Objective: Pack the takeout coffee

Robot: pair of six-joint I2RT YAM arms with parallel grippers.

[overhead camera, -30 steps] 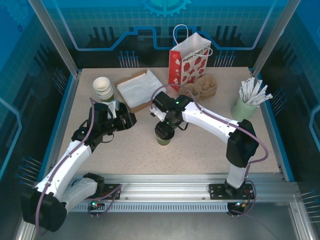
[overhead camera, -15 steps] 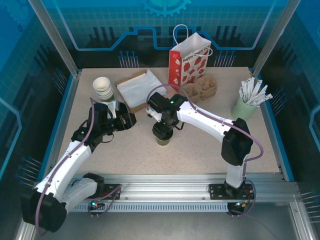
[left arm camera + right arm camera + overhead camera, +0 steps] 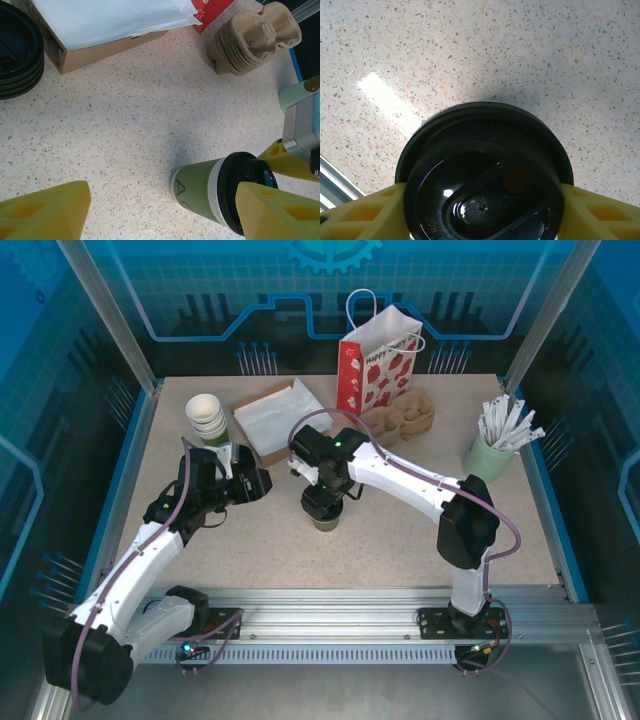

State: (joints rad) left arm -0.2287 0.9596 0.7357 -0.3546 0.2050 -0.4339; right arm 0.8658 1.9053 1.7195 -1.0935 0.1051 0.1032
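- The right arm has swung its elbow in toward the middle of the desk [image 3: 400, 540] over the last second. Its wrist has crept a little to the left with it.
- The right gripper [image 3: 323, 502] hangs straight down over the takeout coffee [image 3: 324, 521]. In the wrist view its yellow fingers [image 3: 370, 210] sit against opposite sides of the black lid [image 3: 485, 170], pinching it at the rim.
- The cup stands upright on the desk near the centre, about where it was a second ago. It has shifted a touch left at most and has not been lifted.
- The left gripper [image 3: 258, 483] has not moved. It waits just left of the cup with its fingers spread wide and nothing between them.
- The strawberry-print bag [image 3: 378, 365] stands open at the far edge, well apart from the cup.
- To me the small sideways move looks like the arm settling its hold, not carrying anything. If so, the packing has barely begun, and the lift and the trip to the bag are both still ahead.
- A hold on the lid alone could pull the lid off once the cup is raised.
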